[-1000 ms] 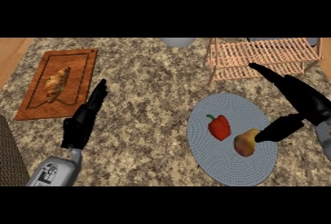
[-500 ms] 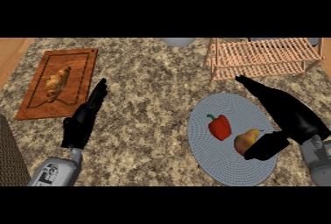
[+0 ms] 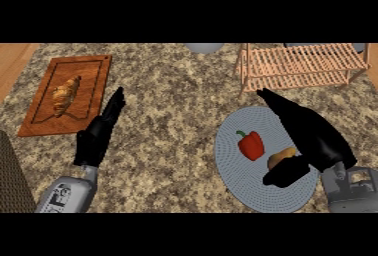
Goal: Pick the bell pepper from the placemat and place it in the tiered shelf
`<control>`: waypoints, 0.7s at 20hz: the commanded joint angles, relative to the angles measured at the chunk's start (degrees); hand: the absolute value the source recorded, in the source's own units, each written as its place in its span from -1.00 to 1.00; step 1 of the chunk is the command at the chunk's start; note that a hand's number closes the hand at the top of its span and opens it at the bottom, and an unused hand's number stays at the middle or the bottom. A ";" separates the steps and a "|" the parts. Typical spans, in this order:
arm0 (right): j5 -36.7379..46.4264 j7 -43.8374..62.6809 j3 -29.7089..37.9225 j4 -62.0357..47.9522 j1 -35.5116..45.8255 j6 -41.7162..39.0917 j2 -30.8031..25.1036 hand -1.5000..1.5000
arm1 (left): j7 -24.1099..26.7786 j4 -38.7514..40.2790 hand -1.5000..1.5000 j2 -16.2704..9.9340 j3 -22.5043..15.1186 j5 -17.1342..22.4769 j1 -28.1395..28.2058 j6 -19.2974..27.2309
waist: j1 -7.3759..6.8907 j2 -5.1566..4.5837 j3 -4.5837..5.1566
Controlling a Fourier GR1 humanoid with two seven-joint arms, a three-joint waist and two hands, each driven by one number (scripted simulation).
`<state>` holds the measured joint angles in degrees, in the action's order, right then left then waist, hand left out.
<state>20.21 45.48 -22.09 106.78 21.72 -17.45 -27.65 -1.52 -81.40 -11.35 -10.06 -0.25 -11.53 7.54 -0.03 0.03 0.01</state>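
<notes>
The glossy red bell pepper (image 3: pixel 251 144) lies on the round grey woven placemat (image 3: pixel 236 170). The black right hand (image 3: pixel 310 137) hangs over the mat with fingers straight and thumb spread, holding nothing, beside a small orange fruit (image 3: pixel 280 158). The slatted wooden tiered shelf (image 3: pixel 299 67) stands behind. The left hand (image 3: pixel 100 135) rests open near a croissant (image 3: pixel 64 93) on a wooden board (image 3: pixel 85 75).

Pepper (image 3: pixel 251 145): red, on the round grey placemat (image 3: pixel 236 180), untouched.
Right hand (image 3: pixel 310 135): over the mat, fingers straight, thumb by an orange fruit (image 3: pixel 280 158).
Shelf (image 3: pixel 299 67): wooden, behind the mat.
Left hand (image 3: pixel 100 132): open, beside a board (image 3: pixel 70 95) holding a croissant (image 3: pixel 63 93).
</notes>
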 commanded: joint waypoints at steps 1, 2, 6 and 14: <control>2.56 -1.92 3.59 -1.16 -1.25 -3.57 3.05 -1.00 | 2.43 1.10 0.00 1.56 1.05 -1.37 1.43 -1.31 | -0.01 -0.01 0.00; 7.88 1.07 -3.19 -3.95 -0.26 2.68 8.20 -1.00 | 0.42 -3.39 0.00 0.71 -0.49 -1.18 4.26 -1.03 | -0.40 0.00 -0.01; 7.22 1.67 0.44 1.46 -3.00 -3.64 9.24 -1.00 | 0.23 -1.89 0.00 0.33 2.78 -1.20 2.63 -3.76 | -0.06 0.01 0.00; 12.64 -7.86 5.03 -5.84 -5.60 -2.90 9.16 -1.00 | -0.58 -6.66 0.00 2.78 1.95 -3.37 6.28 -3.31 | -0.17 0.02 -0.02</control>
<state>30.78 41.69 -19.13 102.77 18.31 -20.92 -18.48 -2.14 -83.61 -9.74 -6.87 -2.47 -9.80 3.98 -0.12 0.02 0.00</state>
